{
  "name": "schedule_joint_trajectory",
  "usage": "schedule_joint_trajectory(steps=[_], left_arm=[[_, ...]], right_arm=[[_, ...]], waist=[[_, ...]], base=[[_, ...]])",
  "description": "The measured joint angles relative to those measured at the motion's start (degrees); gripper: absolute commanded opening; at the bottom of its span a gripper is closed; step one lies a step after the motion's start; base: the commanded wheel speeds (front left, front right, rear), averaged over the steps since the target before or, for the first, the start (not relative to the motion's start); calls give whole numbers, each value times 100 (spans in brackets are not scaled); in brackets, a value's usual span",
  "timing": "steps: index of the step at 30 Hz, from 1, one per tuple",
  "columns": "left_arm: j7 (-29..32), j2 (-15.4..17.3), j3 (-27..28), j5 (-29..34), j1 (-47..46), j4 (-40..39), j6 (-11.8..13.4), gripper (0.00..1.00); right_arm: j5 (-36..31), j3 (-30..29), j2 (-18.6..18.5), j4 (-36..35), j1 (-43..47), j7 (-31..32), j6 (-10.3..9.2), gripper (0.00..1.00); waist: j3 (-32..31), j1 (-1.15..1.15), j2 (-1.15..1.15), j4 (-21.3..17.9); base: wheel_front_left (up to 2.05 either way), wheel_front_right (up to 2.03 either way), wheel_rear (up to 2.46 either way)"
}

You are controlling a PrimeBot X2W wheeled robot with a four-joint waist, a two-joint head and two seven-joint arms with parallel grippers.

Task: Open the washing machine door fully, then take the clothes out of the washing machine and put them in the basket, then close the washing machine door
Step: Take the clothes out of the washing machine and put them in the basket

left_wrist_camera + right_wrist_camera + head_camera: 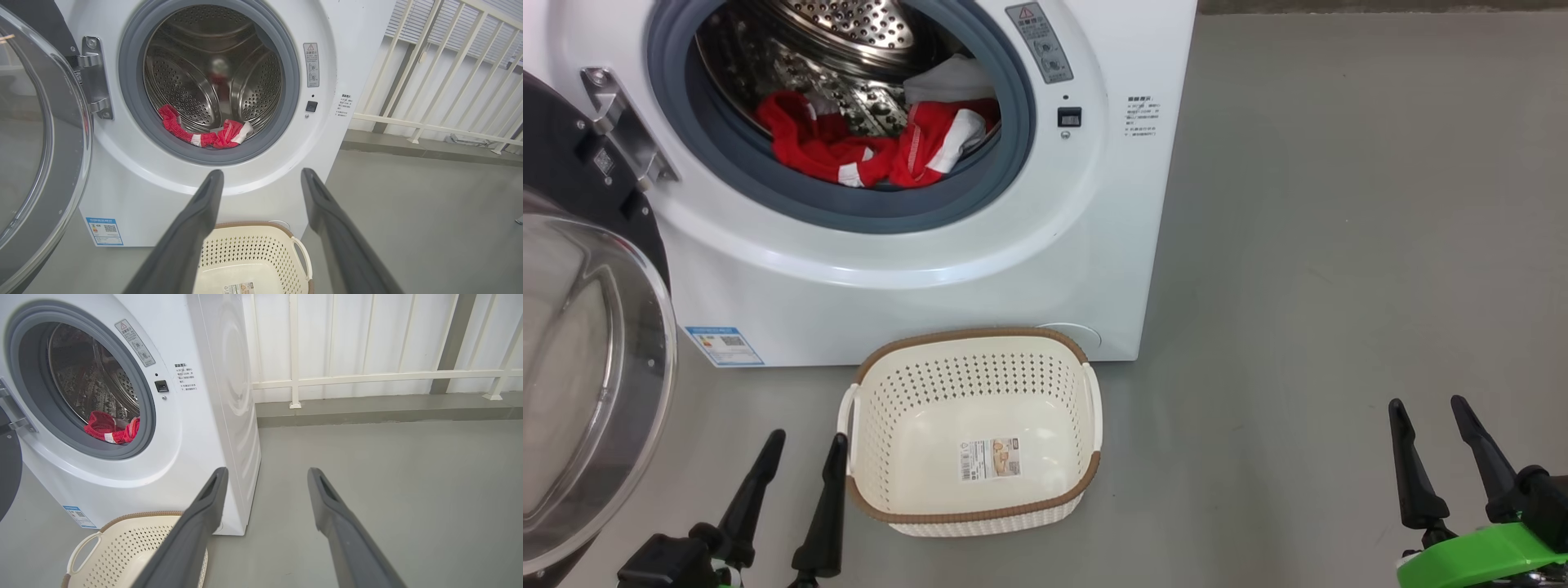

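washing machine door (596, 384): cut off by the left and bottom edges of the head view.
washing machine (915, 278): top lies beyond the upper edge.
clothes (849, 155): lower folds hidden behind the door seal (849, 214); number of garments and print cannot be told.
blue label (723, 345): text too small to read.
basket (253, 249): in the left wrist view, partly hidden by the left gripper (262, 173); cut by the bottom edge.
basket label (990, 458): print illegible.

Smooth grey floor (388, 457), cream railing (367, 377) before pale wall (347, 330)
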Motion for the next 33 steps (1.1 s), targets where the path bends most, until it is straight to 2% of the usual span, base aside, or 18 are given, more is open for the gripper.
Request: schedule_joint_trajectory(steps=[24, 33], left_arm=[[0, 47, 25, -15, -10, 11, 0, 100], [0, -12, 87, 123, -16, 116, 0, 100]], right_arm=[[0, 4, 4, -37, 110, 0, 0, 100], [0, 4, 15, -45, 107, 0, 0, 100]], waist=[[95, 0, 0, 47], [128, 0, 0, 61]], base=[[120, -120, 0], [24, -24, 0]])
